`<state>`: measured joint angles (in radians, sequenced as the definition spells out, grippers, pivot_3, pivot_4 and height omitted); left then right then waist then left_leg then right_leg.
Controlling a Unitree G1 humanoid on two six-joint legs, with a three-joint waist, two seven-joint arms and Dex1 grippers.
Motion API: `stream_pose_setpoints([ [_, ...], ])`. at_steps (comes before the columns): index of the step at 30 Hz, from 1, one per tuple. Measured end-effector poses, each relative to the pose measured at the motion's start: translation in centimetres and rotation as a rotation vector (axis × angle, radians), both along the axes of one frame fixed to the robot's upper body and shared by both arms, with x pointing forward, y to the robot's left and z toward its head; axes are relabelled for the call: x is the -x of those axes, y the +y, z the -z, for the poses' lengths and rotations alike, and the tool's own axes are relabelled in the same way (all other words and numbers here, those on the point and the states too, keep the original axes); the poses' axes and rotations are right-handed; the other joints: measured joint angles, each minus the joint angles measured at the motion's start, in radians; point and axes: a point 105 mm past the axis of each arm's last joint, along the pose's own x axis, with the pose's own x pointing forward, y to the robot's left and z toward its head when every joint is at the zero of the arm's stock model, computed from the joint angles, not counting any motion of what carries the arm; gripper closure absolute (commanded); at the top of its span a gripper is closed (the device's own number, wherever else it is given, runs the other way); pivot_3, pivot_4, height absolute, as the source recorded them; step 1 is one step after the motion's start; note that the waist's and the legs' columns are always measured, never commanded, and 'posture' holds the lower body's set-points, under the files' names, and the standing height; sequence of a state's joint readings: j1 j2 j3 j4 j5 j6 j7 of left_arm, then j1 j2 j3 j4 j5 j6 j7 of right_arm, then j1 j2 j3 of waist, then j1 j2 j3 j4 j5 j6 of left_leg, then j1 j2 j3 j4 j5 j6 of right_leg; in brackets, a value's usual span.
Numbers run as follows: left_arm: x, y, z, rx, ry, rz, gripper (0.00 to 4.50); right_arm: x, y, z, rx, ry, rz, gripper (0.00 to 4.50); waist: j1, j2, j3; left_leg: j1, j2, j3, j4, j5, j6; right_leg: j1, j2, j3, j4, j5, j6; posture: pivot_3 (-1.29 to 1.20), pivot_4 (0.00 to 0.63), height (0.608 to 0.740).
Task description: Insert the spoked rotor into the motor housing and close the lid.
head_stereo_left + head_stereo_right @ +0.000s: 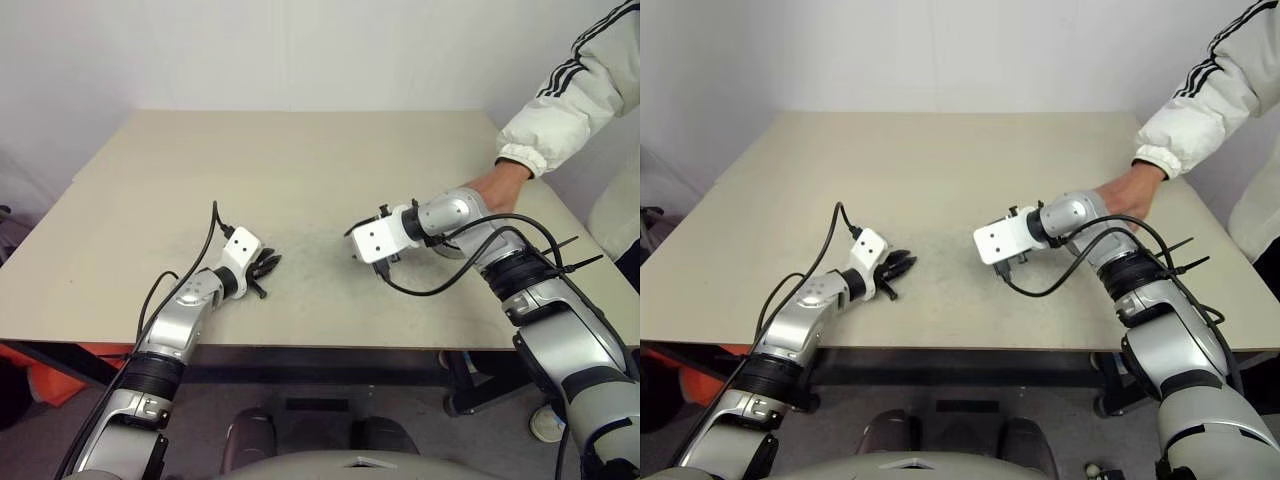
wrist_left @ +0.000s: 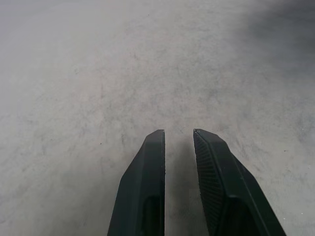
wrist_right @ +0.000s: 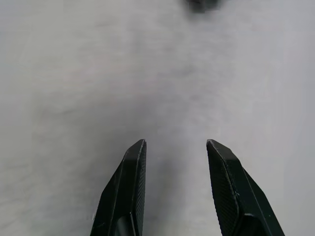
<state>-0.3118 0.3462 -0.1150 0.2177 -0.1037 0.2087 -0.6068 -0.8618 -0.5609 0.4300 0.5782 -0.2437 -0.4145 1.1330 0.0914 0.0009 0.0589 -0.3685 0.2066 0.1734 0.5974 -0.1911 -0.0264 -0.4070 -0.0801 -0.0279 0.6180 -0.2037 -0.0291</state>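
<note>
Rotor should prove stiff, slick metal, best pinched by its rim; left gripper point(image 2: 178, 132) fingers point(image 2: 147, 172) barely parted, right gripper point(image 3: 176, 142) wider, both empty over bench point(image 1: 300, 160).

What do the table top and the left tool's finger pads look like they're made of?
Table top: likely a beige laminate or painted board, matte, with fine grey scuffs showing in the left wrist view.
Left tool: the fingers look like black moulded plastic or rubber, dull; one inner face carries a fine ribbed grip texture.
</note>
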Motion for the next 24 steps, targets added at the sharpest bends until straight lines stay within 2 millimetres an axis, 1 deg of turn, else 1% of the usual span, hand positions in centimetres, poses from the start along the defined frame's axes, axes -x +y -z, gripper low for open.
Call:
stream_pose_setpoints([
  [2, 0.0, 0.0, 0.0, 0.000, 0.000, 0.000, 3.50, -0.2, 0.2, 0.2, -0.074, 0.039, 0.063, 2.37, 0.000, 0.000, 0.000, 0.000, 0.000, 0.000, 0.000, 0.000, 0.000, 0.000, 0.000, 0.000, 0.000, 0.000, 0.000, 0.00, 0.000, 0.740],
  [3, 0.0, 0.0, 0.0, 0.000, 0.000, 0.000, 3.50, -0.4, 0.5, 0.5, -0.143, 0.079, 0.120, 2.37, 0.000, 0.000, 0.000, 0.000, 0.000, 0.000, 0.000, 0.000, 0.000, 0.000, 0.000, 0.000, 0.000, 0.000, 0.000, 0.00, 0.000, 0.740],
  [5, 0.0, 0.0, 0.0, 0.000, 0.000, 0.002, 3.50, -1.2, 1.7, 0.3, -0.346, 0.166, 0.258, 2.37, -0.004, 0.001, 0.001, 0.000, 0.000, 0.000, -0.001, 0.000, -0.001, -0.001, 0.001, 0.001, 0.000, 0.000, 0.000, 0.00, 0.000, 0.740],
  [6, 0.0, -0.1, 0.0, 0.000, 0.001, 0.004, 3.50, -1.5, 2.1, 0.2, -0.415, 0.199, 0.316, 2.37, -0.006, 0.001, 0.001, 0.000, 0.000, 0.000, -0.001, 0.001, -0.001, -0.001, 0.001, 0.001, 0.000, 0.000, 0.000, 0.00, 0.000, 0.740],
  [7, 0.0, -0.2, 0.0, 0.001, 0.001, 0.006, 3.50, -1.9, 2.2, 0.1, -0.465, 0.221, 0.368, 2.37, -0.007, 0.001, 0.001, 0.000, 0.000, 0.000, -0.001, 0.001, -0.001, -0.001, 0.001, 0.001, 0.000, 0.000, 0.000, 0.00, 0.000, 0.740],
  [10, 0.0, -0.1, 0.0, -0.002, 0.002, 0.007, 3.50, -2.9, 1.4, -0.7, -0.584, 0.247, 0.517, 2.37, -0.003, 0.001, 0.001, 0.000, 0.000, 0.000, -0.001, 0.001, -0.002, -0.001, 0.000, 0.001, 0.000, 0.000, 0.000, 0.00, 0.000, 0.740],
  [12, 0.1, -0.1, 0.1, -0.002, 0.003, 0.009, 3.50, -3.0, 1.1, -0.7, -0.625, 0.253, 0.574, 2.37, -0.001, 0.001, 0.001, 0.000, 0.000, 0.000, -0.002, 0.001, -0.002, -0.001, 0.000, 0.001, -0.001, 0.000, 0.000, 0.00, 0.000, 0.740],
  [17, 0.1, -0.2, 0.1, -0.005, 0.005, 0.015, 3.50, -2.2, 1.3, 0.7, -0.656, 0.312, 0.640, 2.37, 0.000, 0.002, 0.001, 0.000, 0.000, 0.000, -0.003, 0.001, -0.003, -0.002, 0.000, 0.001, -0.001, 0.000, 0.000, 0.00, 0.000, 0.740],
  [19, 0.1, -0.2, 0.1, -0.007, 0.004, 0.015, 3.50, -2.2, 1.3, 0.6, -0.693, 0.326, 0.670, 2.37, 0.000, 0.002, 0.001, 0.000, 0.000, 0.000, -0.003, 0.001, -0.003, -0.002, 0.000, 0.001, -0.001, 0.000, 0.000, 0.00, 0.000, 0.740],
  [22, 0.1, -0.2, 0.1, -0.008, 0.004, 0.015, 3.50, -2.4, 0.6, 0.0, -0.728, 0.313, 0.711, 2.37, 0.000, 0.002, 0.001, 0.000, 0.000, 0.000, -0.003, 0.001, -0.003, -0.001, 0.000, 0.001, -0.001, 0.000, 0.001, 0.00, 0.000, 0.740],
  [24, 0.1, -0.2, 0.1, -0.008, 0.004, 0.015, 3.50, -2.3, 0.5, 0.0, -0.738, 0.312, 0.727, 2.37, 0.001, 0.002, 0.001, 0.001, 0.000, 0.000, -0.004, 0.002, -0.003, -0.001, 0.000, 0.001, -0.001, 0.000, 0.001, 0.00, 0.000, 0.740],
])
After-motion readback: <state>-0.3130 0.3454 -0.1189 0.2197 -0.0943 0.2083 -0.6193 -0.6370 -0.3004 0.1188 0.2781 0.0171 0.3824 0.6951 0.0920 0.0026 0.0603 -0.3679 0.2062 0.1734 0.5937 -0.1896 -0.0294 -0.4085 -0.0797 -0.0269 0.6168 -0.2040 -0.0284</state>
